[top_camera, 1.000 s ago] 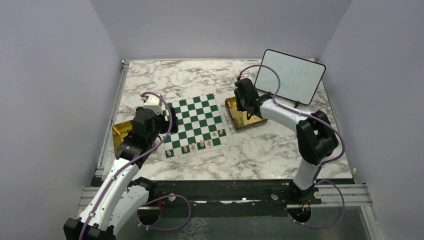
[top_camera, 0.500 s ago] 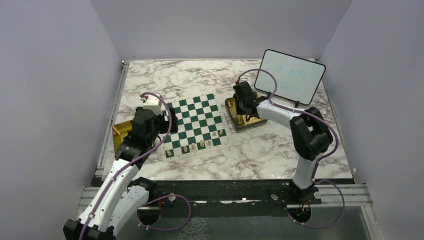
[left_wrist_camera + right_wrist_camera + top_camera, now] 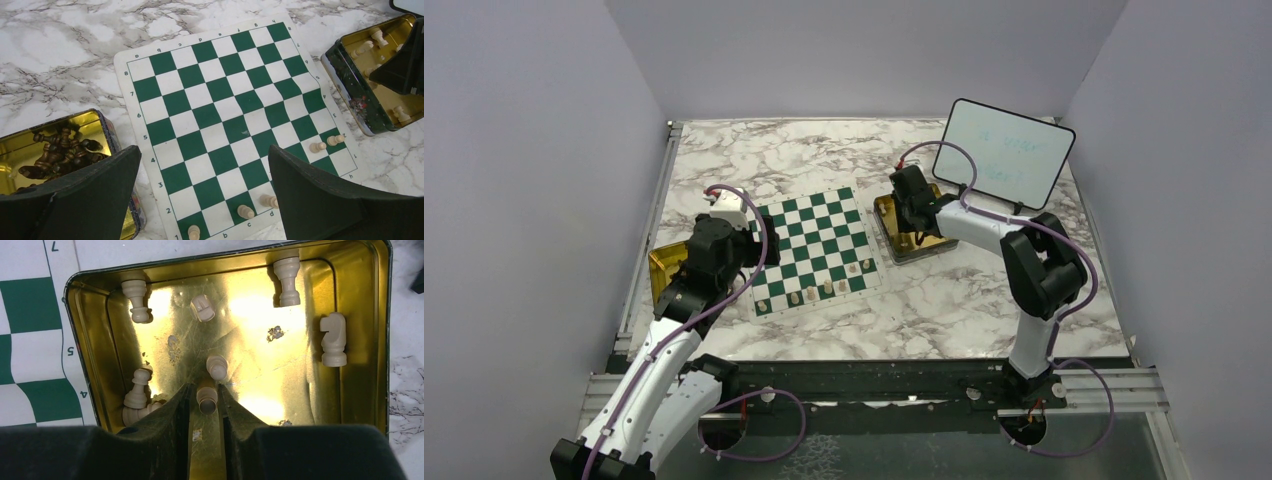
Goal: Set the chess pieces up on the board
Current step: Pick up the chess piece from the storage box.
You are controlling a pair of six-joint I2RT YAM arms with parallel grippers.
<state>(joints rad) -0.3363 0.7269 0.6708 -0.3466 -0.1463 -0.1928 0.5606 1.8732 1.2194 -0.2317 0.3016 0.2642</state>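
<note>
At the near edge of the table, my left arm has not budged in the last second. The left gripper (image 3: 202,165) hangs over the near left part of the board (image 3: 220,115), fingers spread as wide as they go and holding nothing. Under it, a handful of cream pieces (image 3: 245,211) already sit on the board's near rows, toward the right corner. The dark pieces (image 3: 60,150) lie heaped in their own left tin (image 3: 107,125), which is just beside the board's left edge. Farther out is where things are changing. My right arm has tucked its elbow (image 3: 1044,265) in, and the right gripper (image 3: 205,387) has settled low inside the gold tin (image 3: 360,315) by the board's right edge. Its fingers have been drawing together around one upright piece (image 3: 207,399), and only a sliver of gap shows on either side. I can't tell whether the pads are pressing yet. I read this as the pick nearly made, with the lift and carry to the board next. A pawn (image 3: 216,366) lies just ahead of the tips and could get nudged. Beyond the tin stands the whiteboard (image 3: 1004,155).
</note>
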